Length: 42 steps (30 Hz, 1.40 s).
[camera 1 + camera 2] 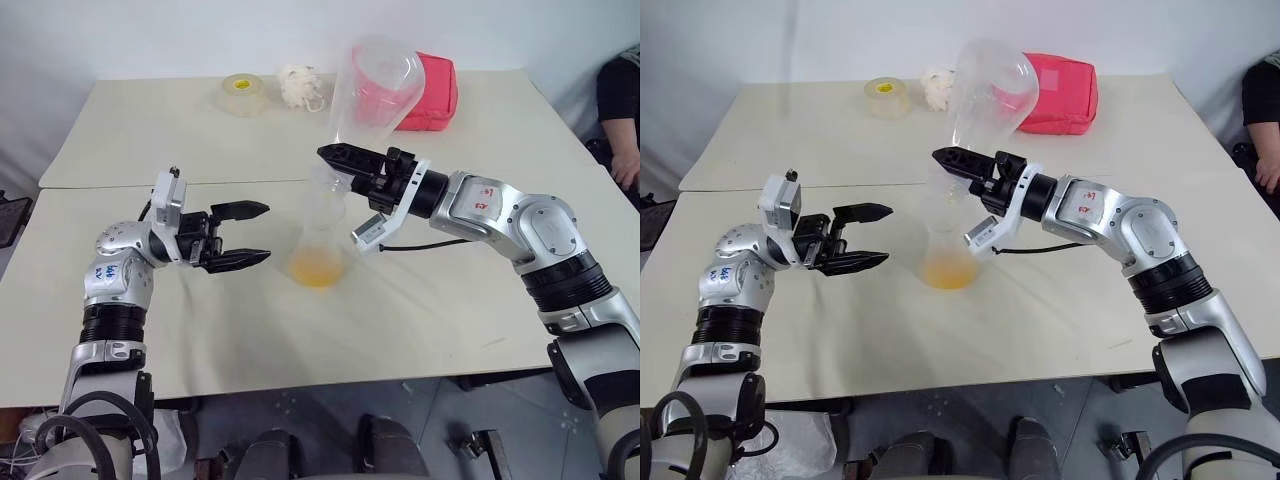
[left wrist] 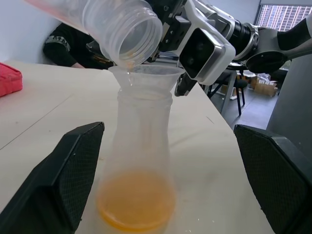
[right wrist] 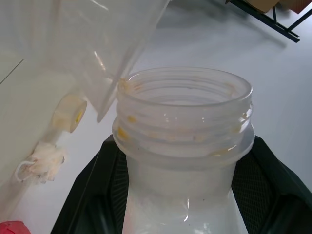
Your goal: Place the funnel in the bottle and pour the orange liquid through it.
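on the left, the robot's left arm reaches out over the pale worktop [image 1: 250, 330] with its forearm bent inward at the wrist, so the left pincer [image 1: 250, 235] points sideways toward the middle, roughly level. its two black fingers [image 2: 73, 170] stand spread wide, one above the other in the head view, holding nothing and stopping just short of the bottle [image 1: 318, 245]. the clear flask-shaped bottle stands upright on the worktop between the two arms, with the orange liquid [image 1: 317, 268] pooled in its wide base. the whitish funnel [image 2: 146, 78] sits in the bottle's neck, its rim a little wider than the neck.

above the funnel, a clear plastic container [image 1: 372, 85] with a threaded mouth is tipped steeply, its mouth down over the funnel's rim and its body rising up and back (orange droplets cling inside the threads in the right wrist view). the right pincer [image 1: 335, 158] is pressed together on this container near its neck, fingers on either side. the right arm comes in from the right, elbow raised and bent, forearm stretched across the worktop toward the left, wrist rolled.

at the back of the far worktop lie a roll of tape [image 1: 243, 93], a whitish ball of string [image 1: 300, 86] and a red pouch [image 1: 432, 92]. at the far right edge, a person's dark sleeve [image 1: 620, 95] shows.
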### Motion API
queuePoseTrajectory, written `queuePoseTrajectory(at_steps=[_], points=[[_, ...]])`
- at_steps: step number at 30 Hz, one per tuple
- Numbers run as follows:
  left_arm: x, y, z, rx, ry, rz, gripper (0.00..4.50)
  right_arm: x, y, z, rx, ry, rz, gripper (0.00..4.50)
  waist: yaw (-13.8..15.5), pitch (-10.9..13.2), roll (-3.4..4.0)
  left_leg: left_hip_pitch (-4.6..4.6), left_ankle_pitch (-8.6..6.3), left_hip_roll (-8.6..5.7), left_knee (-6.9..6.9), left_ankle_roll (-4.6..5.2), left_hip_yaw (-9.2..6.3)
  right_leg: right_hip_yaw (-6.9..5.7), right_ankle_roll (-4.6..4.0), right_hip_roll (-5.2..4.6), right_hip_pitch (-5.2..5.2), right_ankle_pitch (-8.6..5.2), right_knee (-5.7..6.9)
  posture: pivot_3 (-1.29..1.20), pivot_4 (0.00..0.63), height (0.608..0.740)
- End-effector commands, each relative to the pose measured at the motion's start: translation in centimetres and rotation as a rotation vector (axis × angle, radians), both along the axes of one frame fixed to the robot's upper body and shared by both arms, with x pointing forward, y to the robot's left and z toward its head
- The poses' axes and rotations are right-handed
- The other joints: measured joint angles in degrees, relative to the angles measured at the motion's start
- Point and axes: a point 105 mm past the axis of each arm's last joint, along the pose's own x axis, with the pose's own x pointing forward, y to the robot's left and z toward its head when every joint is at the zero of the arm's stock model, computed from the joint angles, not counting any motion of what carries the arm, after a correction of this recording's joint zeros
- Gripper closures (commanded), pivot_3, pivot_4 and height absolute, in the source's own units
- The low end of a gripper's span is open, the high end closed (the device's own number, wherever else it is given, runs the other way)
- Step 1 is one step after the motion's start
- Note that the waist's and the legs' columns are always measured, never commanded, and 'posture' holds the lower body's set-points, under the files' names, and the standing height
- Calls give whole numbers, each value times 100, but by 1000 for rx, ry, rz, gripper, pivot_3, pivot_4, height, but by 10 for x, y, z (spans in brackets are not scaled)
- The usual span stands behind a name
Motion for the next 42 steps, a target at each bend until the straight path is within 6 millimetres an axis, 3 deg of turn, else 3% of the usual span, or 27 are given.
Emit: queuePoseTrajectory(at_steps=[1,4,11,14,19,25,31,37,42], points=[[0,1,7,14,-27,-18,0,-11,-1,19,61,-35,21,2063,1,0,0,0,0,0,0,0,0,0,0,0,0,0,0,0,150,740],[2,0,7,12,-23,-18,0,-11,-5,24,190,60,14,2063,6,0,-1,0,0,0,0,0,-1,-1,0,0,0,0,1,0,150,740],[9,-3,13,-19,-4,-9,0,-14,-30,36,668,484,-4,2063,15,1,-2,-3,0,-1,2,0,-9,-7,0,0,1,0,6,0,150,740],[12,-4,15,-34,12,-1,0,-12,-53,40,923,681,-4,2063,34,1,-3,-4,0,-2,5,1,-14,-8,0,0,1,0,8,0,150,740],[22,-7,15,-37,50,65,0,2,-112,23,1398,953,-9,2063,40,1,-3,-5,0,-8,10,1,-28,-5,0,-1,2,0,19,0,150,740],[22,-6,12,-31,65,89,0,6,-148,1,1673,1089,-2,2063,23,2,-1,-3,0,-18,3,0,-25,-6,0,1,1,0,16,0,150,740],[28,-1,9,5,114,197,0,5,-161,-28,1776,1170,-20,2063,22,2,0,1,0,-23,-2,0,-21,-3,0,3,1,0,15,0,150,740],[23,2,7,33,120,205,0,3,-164,-37,1796,1196,-19,10,27,2,1,4,0,-21,-1,0,-16,1,0,3,1,0,16,0,150,740],[14,2,9,24,117,153,0,1,-162,-29,1776,1194,20,10,30,3,1,5,0,-22,-2,0,-11,1,0,3,1,0,13,0,150,740]])
